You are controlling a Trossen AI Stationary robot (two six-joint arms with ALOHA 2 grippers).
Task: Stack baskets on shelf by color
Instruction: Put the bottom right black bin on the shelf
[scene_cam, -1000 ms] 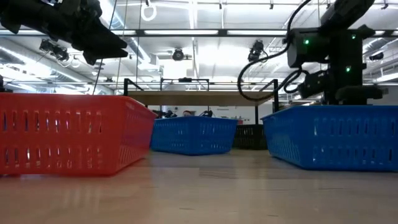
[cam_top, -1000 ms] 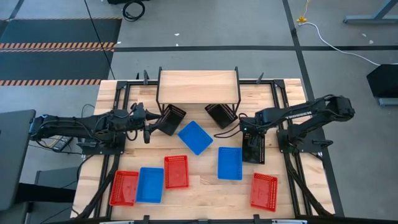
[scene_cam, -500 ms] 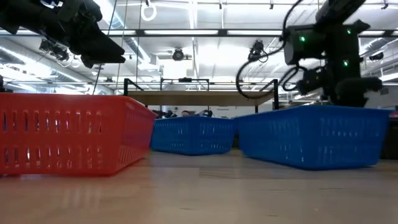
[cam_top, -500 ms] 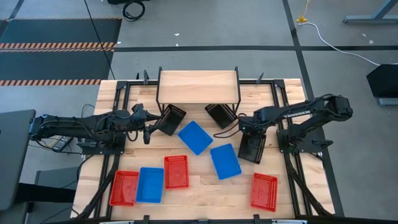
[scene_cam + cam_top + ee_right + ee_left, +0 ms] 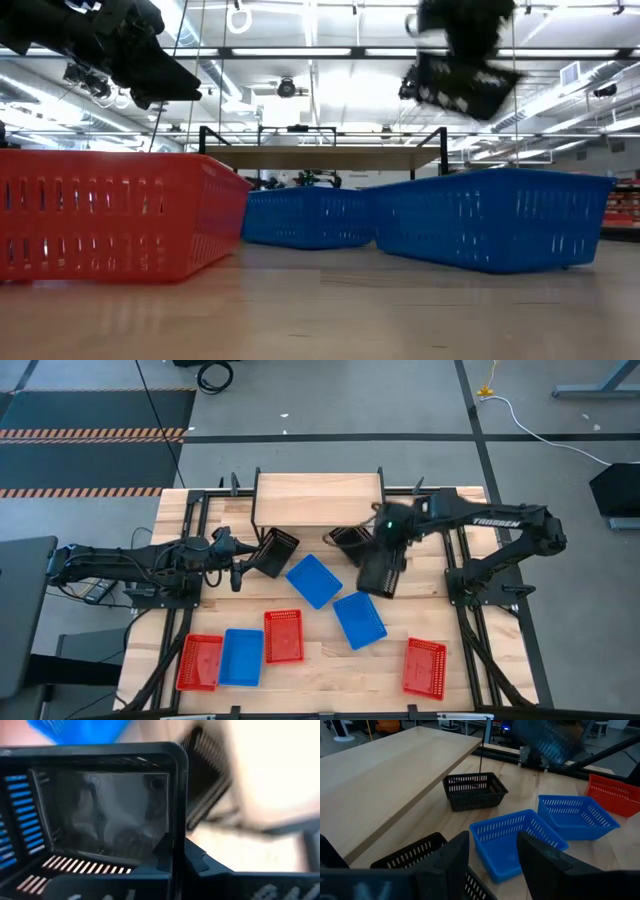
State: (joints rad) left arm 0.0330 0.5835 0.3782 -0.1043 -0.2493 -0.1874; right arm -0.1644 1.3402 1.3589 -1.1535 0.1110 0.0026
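The shelf [image 5: 318,500] stands at the table's far edge with its top bare. My right gripper [image 5: 385,538] is shut on a black basket [image 5: 378,572], held in the air in front of the shelf's right half and blurred in the low view [image 5: 465,80]. A second black basket [image 5: 352,543] sits on the table, partly under the shelf. My left gripper [image 5: 492,855] is open. Its fingers are in the air near a third black basket [image 5: 405,857], left of the shelf's front [image 5: 276,552]. My right gripper pinches an end wall [image 5: 175,820] of the black basket, one finger inside [image 5: 164,851] and one outside. The basket hangs tilted below the gripper, clear of the table.
Two blue baskets [image 5: 314,580] [image 5: 359,618] lie mid-table, just in front of the carried basket. At the near edge are a red one [image 5: 200,662], a blue one [image 5: 241,657] and a red one [image 5: 283,635], with another red [image 5: 424,667] at the near right.
My right gripper has lifted the black basket off the table's right side. It has carried the basket up and toward the table's far left, to the shelf's front. On the way the blue basket beside it slid a little left and turned askew.
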